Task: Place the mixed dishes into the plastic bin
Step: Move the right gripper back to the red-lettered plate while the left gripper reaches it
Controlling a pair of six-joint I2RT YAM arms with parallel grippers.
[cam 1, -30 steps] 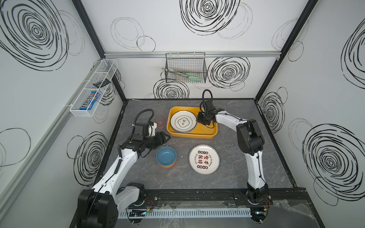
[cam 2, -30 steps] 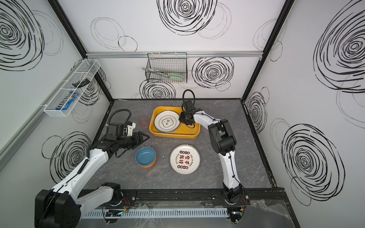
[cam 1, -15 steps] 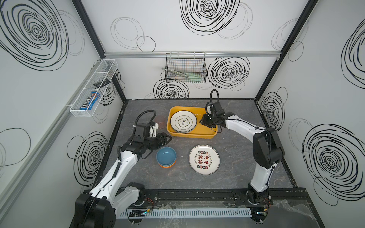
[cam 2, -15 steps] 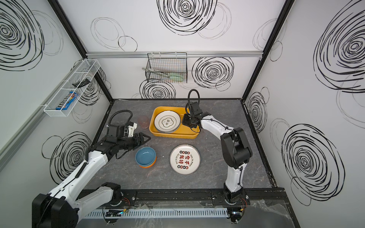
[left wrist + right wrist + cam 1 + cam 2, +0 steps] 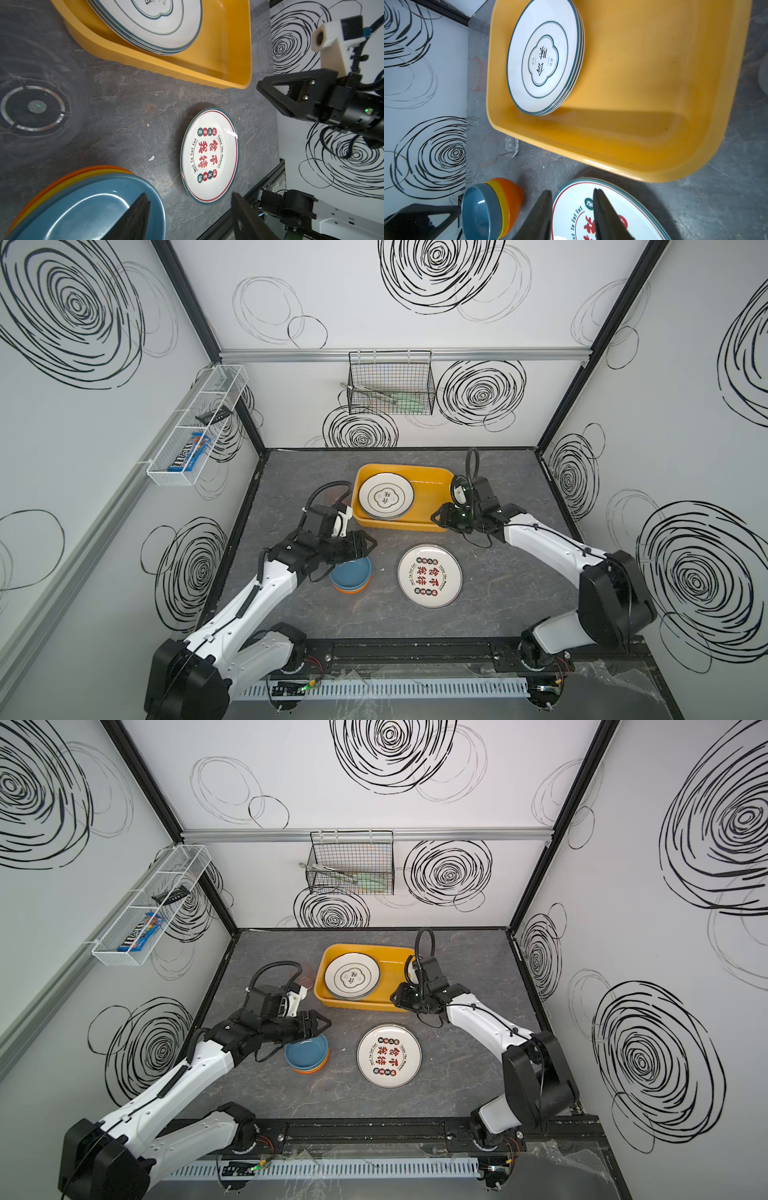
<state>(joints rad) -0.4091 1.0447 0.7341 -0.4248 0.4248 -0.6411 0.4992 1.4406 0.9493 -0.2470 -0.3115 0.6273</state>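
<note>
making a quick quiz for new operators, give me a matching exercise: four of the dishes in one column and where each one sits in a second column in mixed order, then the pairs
Things
1. stack of white plates
2. plate with red writing
3. blue bowl
4. pink cup

Places
a. top of a nested stack, with the orange bowl at the bottom
b. inside the yellow bin, at its left end in both top views
c. standing on the table just past the bin's left end
d. lying flat on the table in front of the bin, outside it

Pairs: 1-b, 2-d, 3-a, 4-c
</note>
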